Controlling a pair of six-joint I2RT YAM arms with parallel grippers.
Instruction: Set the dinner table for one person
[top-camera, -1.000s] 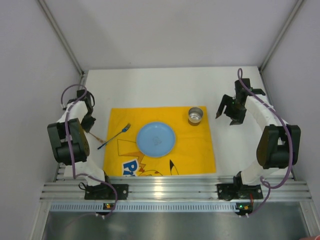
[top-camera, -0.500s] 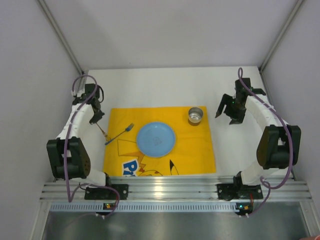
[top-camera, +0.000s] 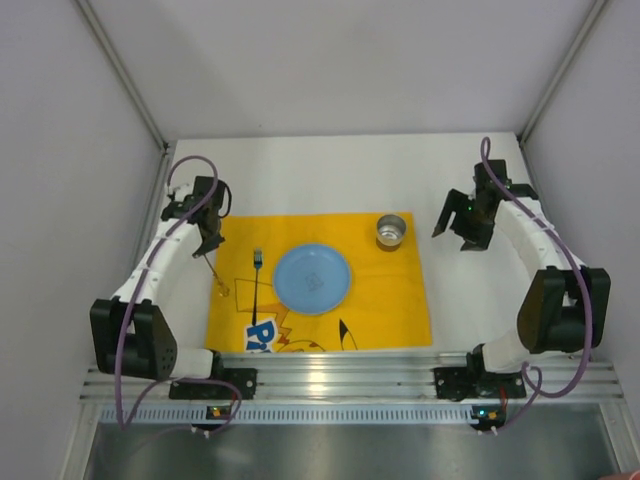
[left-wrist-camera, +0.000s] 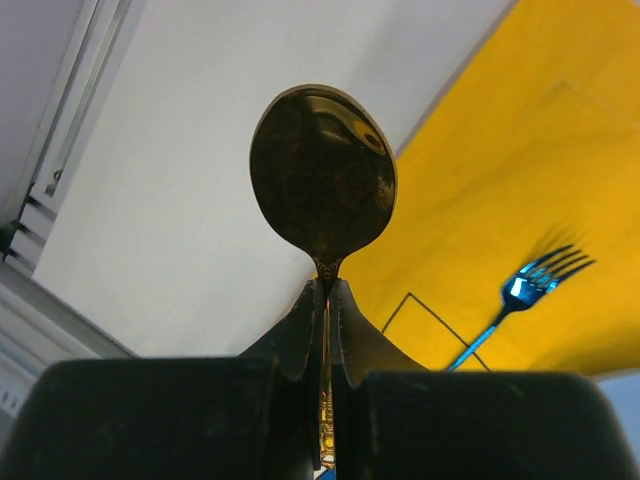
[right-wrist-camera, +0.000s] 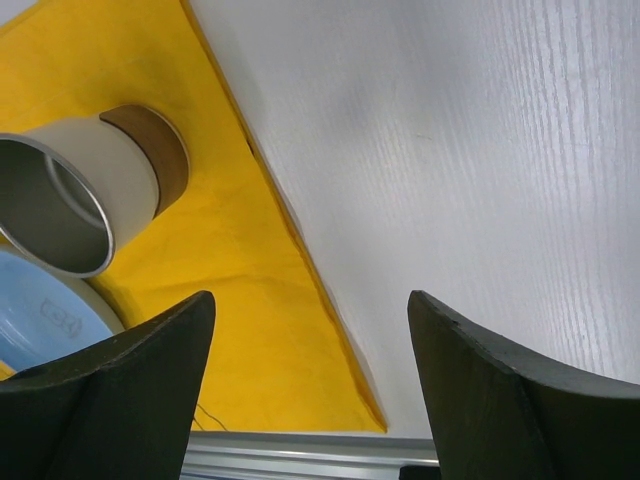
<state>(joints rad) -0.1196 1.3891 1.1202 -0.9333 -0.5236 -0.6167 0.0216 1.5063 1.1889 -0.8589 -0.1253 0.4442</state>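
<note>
My left gripper (top-camera: 209, 247) is shut on the handle of a dark gold spoon (top-camera: 219, 287), which hangs over the left edge of the yellow mat (top-camera: 385, 290). In the left wrist view the spoon bowl (left-wrist-camera: 322, 170) sticks out past the shut fingers (left-wrist-camera: 300, 335). A blue fork (top-camera: 256, 281) lies on the mat just left of the blue plate (top-camera: 312, 278). A metal cup (top-camera: 391, 231) stands at the mat's far right corner. My right gripper (top-camera: 455, 232) is open and empty over the white dinner table (top-camera: 330, 170), right of the cup.
The right wrist view shows the cup (right-wrist-camera: 70, 200), the plate's rim (right-wrist-camera: 40, 315), the mat's right edge (right-wrist-camera: 300, 260) and bare table (right-wrist-camera: 470, 150). The fork (left-wrist-camera: 530, 285) shows in the left wrist view. Aluminium rails (top-camera: 340, 375) run along the near edge.
My left arm has swung forward and right with the spoon, from the table's left side to the mat's left edge. The fork has shifted right and turned straight. The right gripper has barely moved.
</note>
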